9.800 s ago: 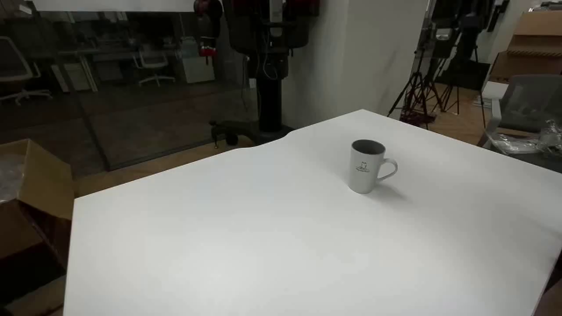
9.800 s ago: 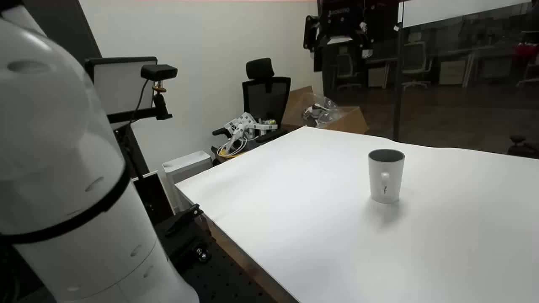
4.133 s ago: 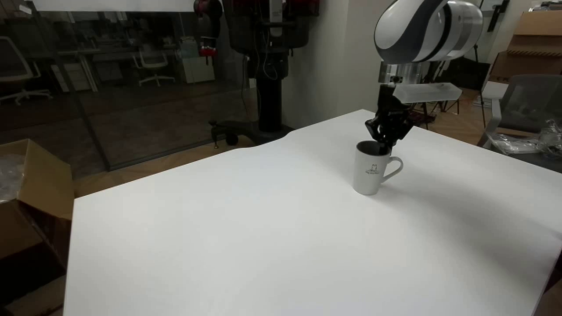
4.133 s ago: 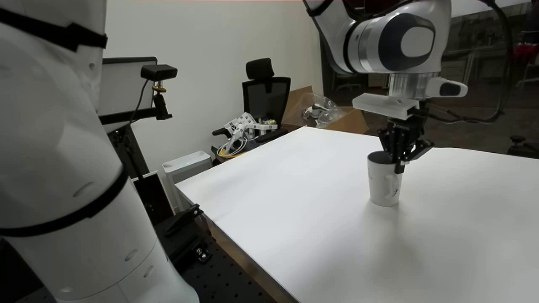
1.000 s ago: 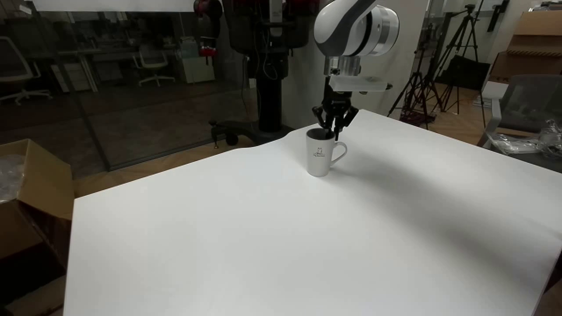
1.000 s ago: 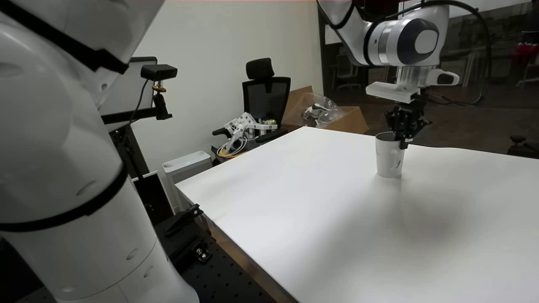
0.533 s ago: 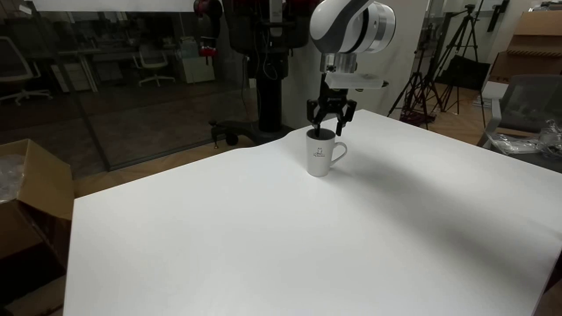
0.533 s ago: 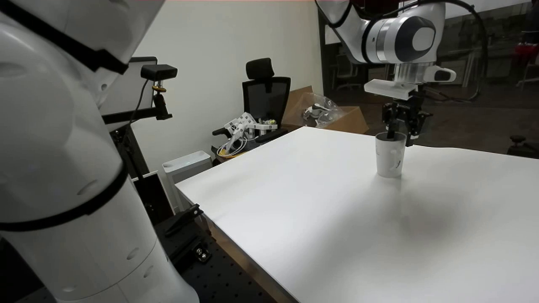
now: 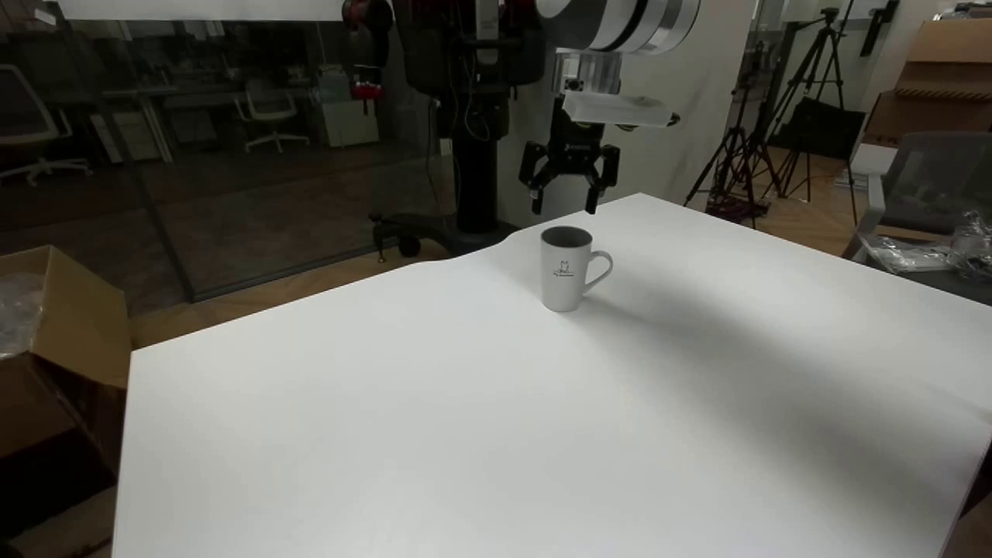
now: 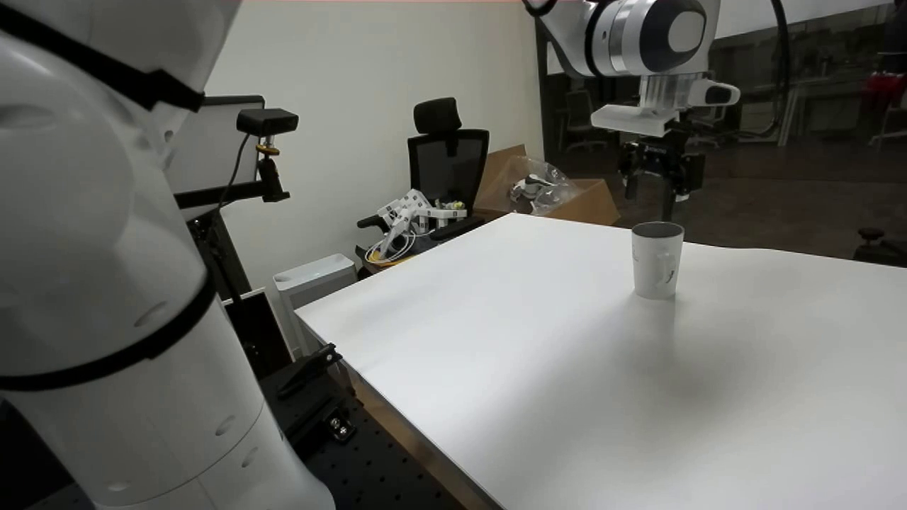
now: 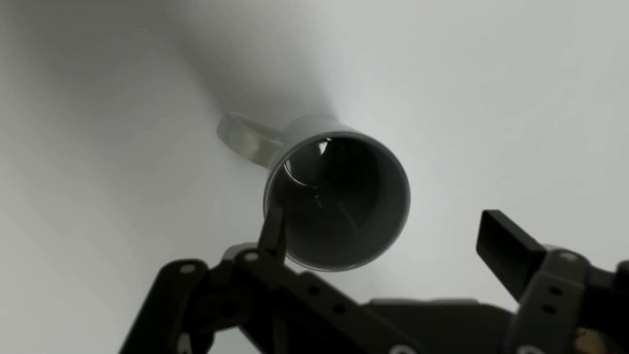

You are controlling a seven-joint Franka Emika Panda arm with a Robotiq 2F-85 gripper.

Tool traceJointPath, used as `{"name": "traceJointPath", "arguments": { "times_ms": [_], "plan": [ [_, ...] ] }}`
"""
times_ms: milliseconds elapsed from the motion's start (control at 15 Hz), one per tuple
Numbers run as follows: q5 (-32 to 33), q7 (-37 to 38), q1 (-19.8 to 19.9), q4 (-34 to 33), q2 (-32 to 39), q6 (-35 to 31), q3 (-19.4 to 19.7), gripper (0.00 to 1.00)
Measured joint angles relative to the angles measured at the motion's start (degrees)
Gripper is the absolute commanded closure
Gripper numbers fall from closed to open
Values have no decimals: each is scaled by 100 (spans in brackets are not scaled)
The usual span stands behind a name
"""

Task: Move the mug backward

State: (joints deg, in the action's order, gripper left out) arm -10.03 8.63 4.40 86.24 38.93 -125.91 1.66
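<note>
- At the far left of an exterior view we see an open cardboard box (image 9: pixel 85 318), with crumpled see-through plastic (image 9: pixel 17 310) inside.
- Right of it we meet a dark glass wall (image 9: pixel 271 209), with an office chair (image 9: pixel 271 114) showing dimly in it.
- Next comes a black stand (image 9: pixel 474 178), beyond the white table (image 9: pixel 372 418).
- Then we find the mug (image 9: pixel 562 283), white with a small dark drawing (image 9: pixel 563 269); in both exterior views it stands upright on the table, near the far edge.
- Above the mug, apart from its rim, the gripper (image 9: pixel 564 208) hangs from the white arm (image 9: pixel 604 27). Its jaws are released: two black fingers (image 9: pixel 592 200) point down and stand wide apart.
- A soft shadow (image 9: pixel 775 372) spreads over the table to the mug's right.
- Farther right we see tripods (image 9: pixel 738 143), a grey chair (image 9: pixel 945 182) with plastic wrap (image 9: pixel 969 244) on it, and a cardboard carton (image 9: pixel 953 43) at the edge.
- In the wrist view, again from the left, the handle (image 11: pixel 248 142) points to the upper left; then one finger overlaps the mug's rim in the picture, we look down into the dark inside, and the other finger stands to the right, with table showing between it and the mug.
</note>
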Motion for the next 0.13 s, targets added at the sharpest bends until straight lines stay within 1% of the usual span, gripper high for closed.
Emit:
{"name": "traceJointPath", "arguments": {
  "times_ms": [133],
  "plan": [
    [0, -10, -2, 81, -66, 0, -1, 0]
  ]
}}
